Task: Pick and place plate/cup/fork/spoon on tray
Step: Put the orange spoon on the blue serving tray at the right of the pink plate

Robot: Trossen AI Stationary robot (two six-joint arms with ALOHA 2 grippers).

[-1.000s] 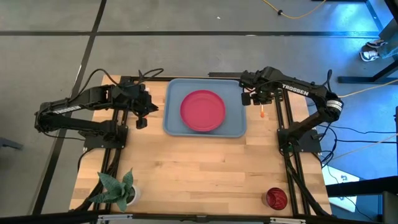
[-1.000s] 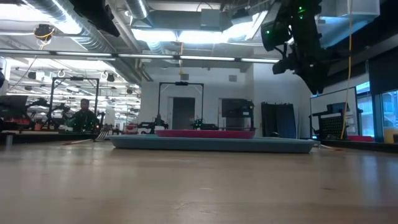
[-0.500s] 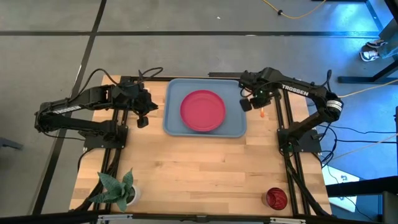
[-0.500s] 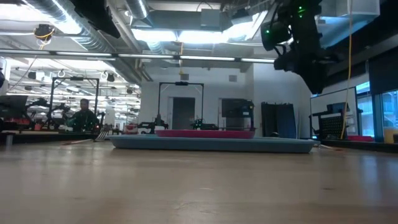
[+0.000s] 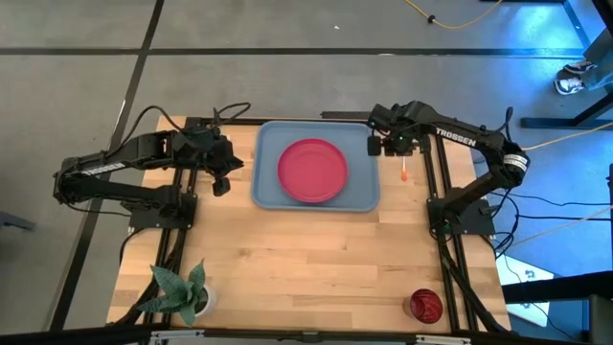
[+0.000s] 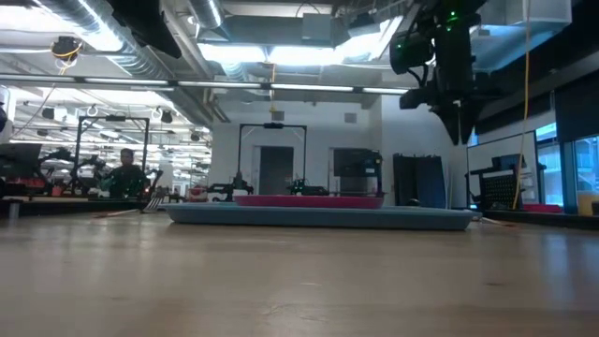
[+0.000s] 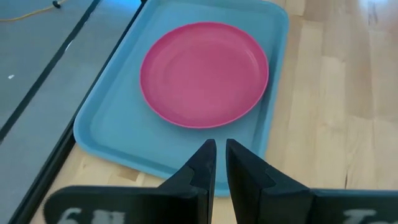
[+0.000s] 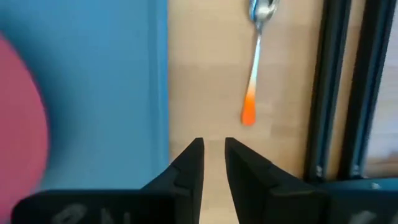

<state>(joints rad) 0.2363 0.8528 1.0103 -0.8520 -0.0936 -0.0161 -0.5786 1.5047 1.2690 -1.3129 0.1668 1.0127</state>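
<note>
The pinkish-red plate [image 5: 312,171] [image 7: 204,73] lies flat in the light-blue tray [image 5: 263,192] [image 7: 106,130] at the table's far middle. The spoon [image 5: 405,172] [image 8: 252,81] lies on the wood just right of the tray, its orange handle toward the near edge. The dark-red cup [image 5: 426,305] stands at the near right corner. A fork shows left of the tray. My right gripper [image 5: 393,149] [image 8: 213,152] hangs above the strip between the tray's right rim and the spoon, pointing down, open by a narrow gap, holding nothing. My left gripper [image 5: 219,185] [image 7: 221,152] waits left of the tray, open by a slit.
A white pot with a green plant [image 5: 182,292] stands at the near left corner. Black frame rails run along the table's left and right sides, one [image 8: 333,87] close beside the spoon. Bare wood stretches between the tray and the near edge.
My right gripper has stayed over the tray's far right corner and tipped from a slant to pointing straight down. The plate, tray, spoon and cup have not moved.
</note>
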